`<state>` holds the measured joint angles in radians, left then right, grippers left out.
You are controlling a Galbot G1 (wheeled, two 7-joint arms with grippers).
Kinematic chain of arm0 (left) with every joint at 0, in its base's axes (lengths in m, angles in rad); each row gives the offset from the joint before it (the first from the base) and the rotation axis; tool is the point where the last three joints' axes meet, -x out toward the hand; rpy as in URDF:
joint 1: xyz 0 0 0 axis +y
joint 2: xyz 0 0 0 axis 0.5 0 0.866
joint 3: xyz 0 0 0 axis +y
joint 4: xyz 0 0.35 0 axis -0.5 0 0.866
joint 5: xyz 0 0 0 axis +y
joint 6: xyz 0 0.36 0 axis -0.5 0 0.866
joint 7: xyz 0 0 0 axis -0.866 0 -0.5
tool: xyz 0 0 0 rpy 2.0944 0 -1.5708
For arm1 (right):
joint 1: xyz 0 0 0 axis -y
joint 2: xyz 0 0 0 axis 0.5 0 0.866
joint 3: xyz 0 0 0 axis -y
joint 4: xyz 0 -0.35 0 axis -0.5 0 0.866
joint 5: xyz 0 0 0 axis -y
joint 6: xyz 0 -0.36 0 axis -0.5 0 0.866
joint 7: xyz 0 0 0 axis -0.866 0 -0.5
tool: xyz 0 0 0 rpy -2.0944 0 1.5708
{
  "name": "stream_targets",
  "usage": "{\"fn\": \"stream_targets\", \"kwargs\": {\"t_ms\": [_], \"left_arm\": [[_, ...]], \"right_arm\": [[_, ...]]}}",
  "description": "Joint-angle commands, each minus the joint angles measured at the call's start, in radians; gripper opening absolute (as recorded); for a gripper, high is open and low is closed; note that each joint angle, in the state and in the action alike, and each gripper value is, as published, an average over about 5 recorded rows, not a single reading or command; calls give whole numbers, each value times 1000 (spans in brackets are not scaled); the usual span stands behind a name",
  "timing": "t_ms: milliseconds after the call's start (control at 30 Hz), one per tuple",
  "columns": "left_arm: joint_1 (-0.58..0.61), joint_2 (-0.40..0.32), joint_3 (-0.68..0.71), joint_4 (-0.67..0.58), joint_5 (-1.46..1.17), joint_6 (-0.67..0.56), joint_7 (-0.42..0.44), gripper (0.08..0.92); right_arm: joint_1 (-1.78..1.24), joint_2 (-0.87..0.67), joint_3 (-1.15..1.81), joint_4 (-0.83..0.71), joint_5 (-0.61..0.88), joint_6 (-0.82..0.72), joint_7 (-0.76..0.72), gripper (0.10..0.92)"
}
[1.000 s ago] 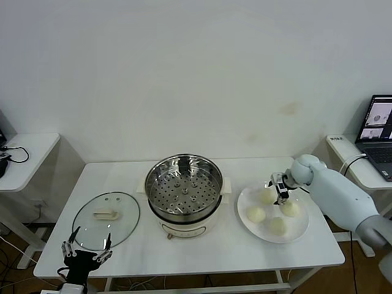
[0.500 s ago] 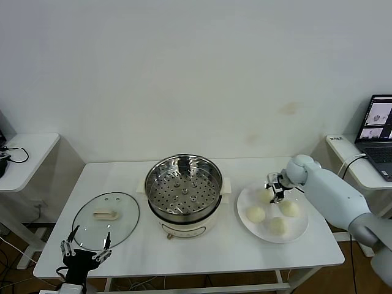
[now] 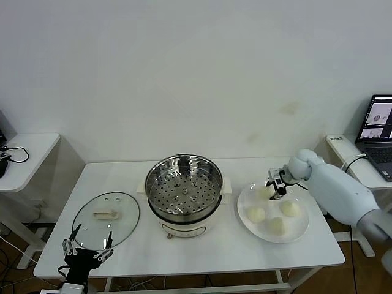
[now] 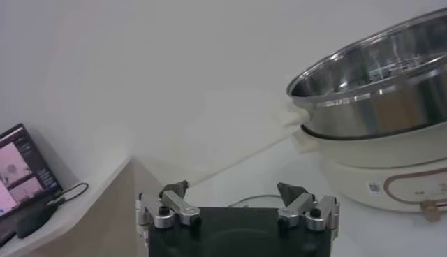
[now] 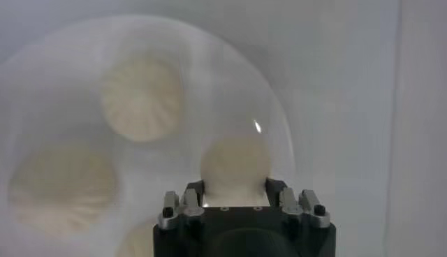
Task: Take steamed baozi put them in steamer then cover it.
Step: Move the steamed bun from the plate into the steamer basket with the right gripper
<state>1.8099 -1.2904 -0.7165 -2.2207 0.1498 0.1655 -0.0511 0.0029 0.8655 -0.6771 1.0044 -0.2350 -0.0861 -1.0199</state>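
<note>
A plain white wall sits behind a white tabletop [image 3: 184,254], with a laptop [image 3: 381,125] seen on a side desk off to the right. Four steamed baozi are counted on a flat white plate [image 3: 302,233] at the right of the tabletop: small, round, smooth cream-white buns, faint pleats visible on top in the right wrist view. The far-left bun [image 3: 265,193] is clamped between the fingers of the right pincer [image 3: 277,186], closed snugly on its sides, the bun not clearly lifted off the plate. The other three [image 3: 256,214] [image 3: 290,208] [image 3: 276,225] lie just beside it. One steamer [image 3: 184,190], shiny steel with a perforated tray on a cream base, stands mid-tabletop. One glass cover [image 3: 106,219] with a cream bar handle lies flat to its left. The left pincer [image 3: 86,254] is parked well above the tabletop at the front-left edge, fingers spread wide, nothing held.
</note>
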Motion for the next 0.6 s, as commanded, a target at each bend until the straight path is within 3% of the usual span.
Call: {"fn": "stream_targets", "kwargs": {"t_ms": [33,267,600], "left_arm": [[-1,6,8,-8,1,1,1,823],[-9,13,19,-3,1,2,2,823],[-29,28,5,0,-6,4,6,823]], "right_arm": [[187,-115,-113,192,178,-33,-11,566],[404,-97,-235,229,313,-45,-6,569],[624,95,-381,213,451,-50,40,569]]}}
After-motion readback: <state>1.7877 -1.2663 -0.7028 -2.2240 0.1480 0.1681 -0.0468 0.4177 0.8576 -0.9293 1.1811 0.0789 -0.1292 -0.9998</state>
